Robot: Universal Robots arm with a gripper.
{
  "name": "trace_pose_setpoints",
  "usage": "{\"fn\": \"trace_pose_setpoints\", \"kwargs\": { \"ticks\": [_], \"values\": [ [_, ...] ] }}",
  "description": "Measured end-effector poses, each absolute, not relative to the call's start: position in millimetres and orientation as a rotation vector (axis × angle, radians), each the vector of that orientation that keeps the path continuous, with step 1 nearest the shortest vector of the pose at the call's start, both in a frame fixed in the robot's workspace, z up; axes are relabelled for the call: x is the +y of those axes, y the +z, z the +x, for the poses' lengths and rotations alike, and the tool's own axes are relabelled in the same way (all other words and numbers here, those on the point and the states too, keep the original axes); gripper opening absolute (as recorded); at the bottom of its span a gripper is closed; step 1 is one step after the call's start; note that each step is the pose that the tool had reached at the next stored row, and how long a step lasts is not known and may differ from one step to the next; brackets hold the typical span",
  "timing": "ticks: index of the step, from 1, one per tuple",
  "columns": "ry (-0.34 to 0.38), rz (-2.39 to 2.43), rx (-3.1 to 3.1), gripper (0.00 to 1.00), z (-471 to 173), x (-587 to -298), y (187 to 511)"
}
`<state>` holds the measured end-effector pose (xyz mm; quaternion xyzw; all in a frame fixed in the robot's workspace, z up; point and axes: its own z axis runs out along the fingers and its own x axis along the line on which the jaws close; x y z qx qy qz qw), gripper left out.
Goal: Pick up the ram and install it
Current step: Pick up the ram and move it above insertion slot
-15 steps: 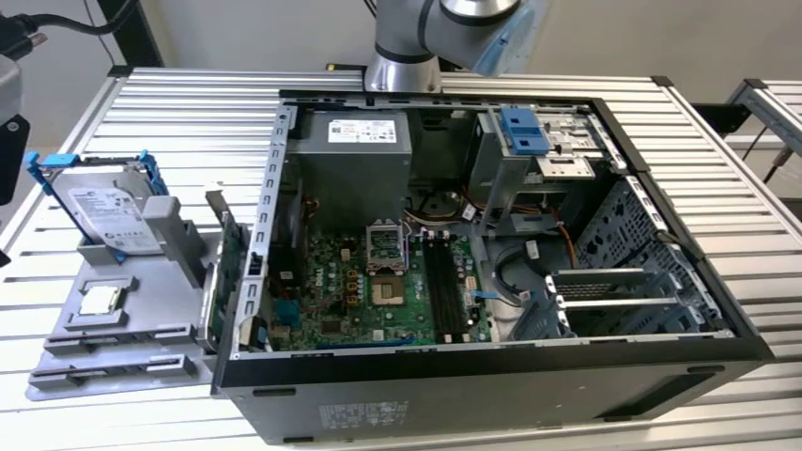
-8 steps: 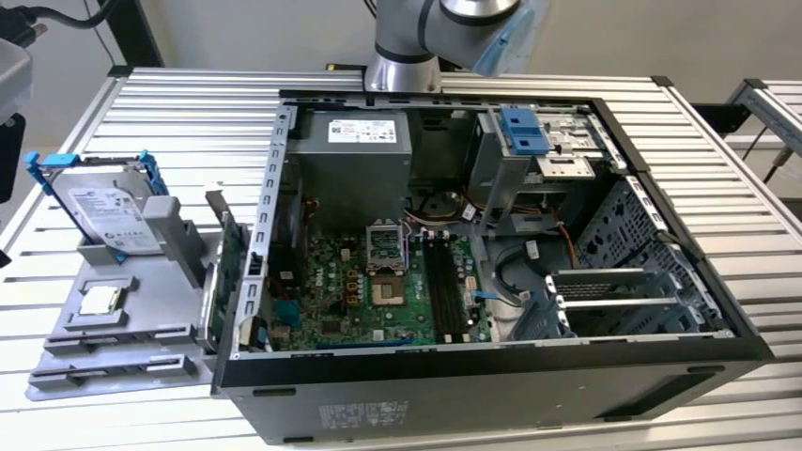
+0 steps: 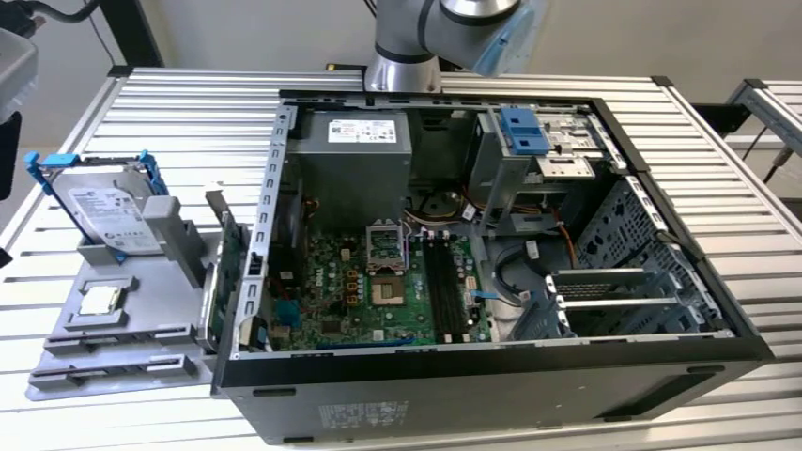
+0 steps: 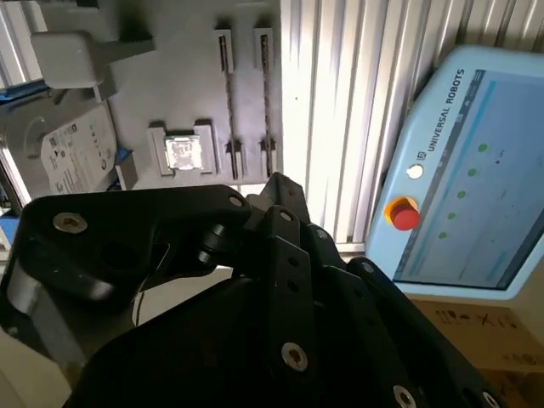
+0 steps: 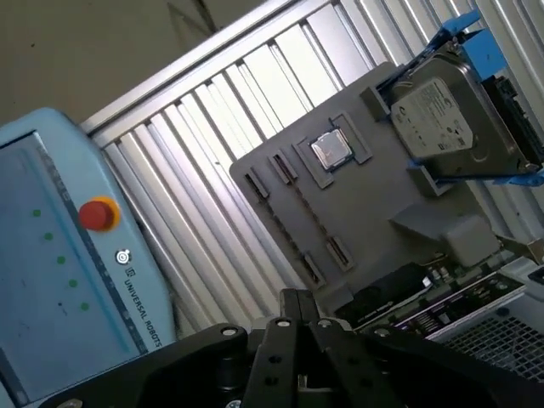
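RAM (image 3: 441, 282) looks to me like the two thin sticks in the long holders of the grey tray, outside the open case (image 3: 501, 381). Arm (image 3: 420, 42) stands behind the case's far edge. In both wrist views the gripper (image 4: 277, 181) (image 5: 296, 296) hangs well above the ribbed table (image 4: 340, 102) (image 5: 212, 153), fingertips pressed together w/ nothing between them. Under it is the grey tray (image 4: 170, 89) (image 5: 374, 200), w/ the CPU chip (image 4: 182, 153) (image 5: 330, 150) in its square pocket and the HDD (image 4: 76, 157) (image 5: 442, 119) propped in a blue bracket at one end. Pendant (image 4: 467, 170) (image 5: 59, 255) sits near the table's edge.
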<state>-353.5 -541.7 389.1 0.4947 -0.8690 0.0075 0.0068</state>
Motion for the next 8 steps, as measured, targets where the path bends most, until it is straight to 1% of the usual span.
{"fn": "trace_pose_setpoints", "kwargs": {
  "ticks": [5, 8],
  "values": [
    [-0.070, 1.614, -2.719, 0.00, -353.5, -541.8, 389.0],
    [-0.101, 1.640, -2.715, 0.00, -353.5, -541.7, 389.0]
  ]
}}
